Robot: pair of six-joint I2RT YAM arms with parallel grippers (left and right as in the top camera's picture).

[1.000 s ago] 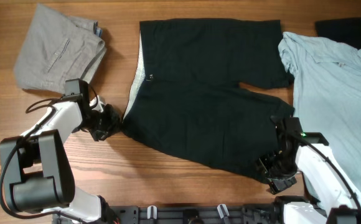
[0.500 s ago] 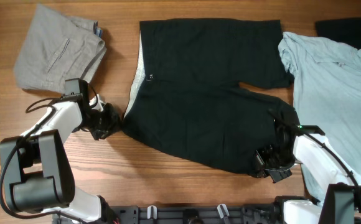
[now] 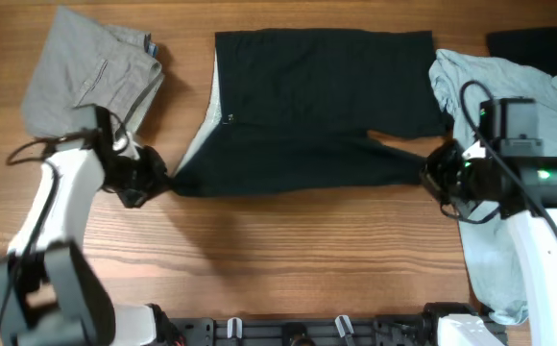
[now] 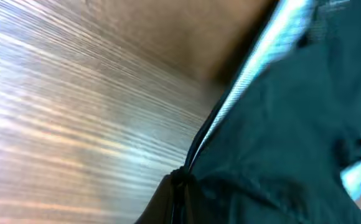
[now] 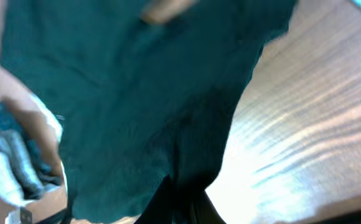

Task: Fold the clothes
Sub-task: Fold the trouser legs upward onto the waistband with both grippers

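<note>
One pair of black shorts (image 3: 317, 106) lay in the middle of the table (image 3: 288, 259), waist to the left and legs to the right. A strip of white lining (image 3: 205, 139) showed along the waist. The near edge was drawn into an almost straight line between two grippers, one at each end.

The left gripper (image 3: 161, 183) was pinched tight on the near waist corner. The left wrist view showed the black cloth and its pale lining (image 4: 255, 68) gathering into the closed fingers. The right gripper (image 3: 430, 176) was clamped on the near leg's hem. Its own view was blurred, but the cloth narrowed down into its fingers there.

There were three other pieces of clothing. One pair of grey shorts (image 3: 86, 72) sat bunched at the far left, apart from the black shorts with a band of bare wood between them. One light blue T-shirt (image 3: 519, 125) sprawled on the right; its left edge met the far leg of the black shorts and its right side ran out of the overhead view. One dark cloth (image 3: 538, 43) lay in the far right corner, partly behind the T-shirt.

From the stretched near edge of the shorts to the rail at the front, the wood lay bare across the whole width between the two arms.
</note>
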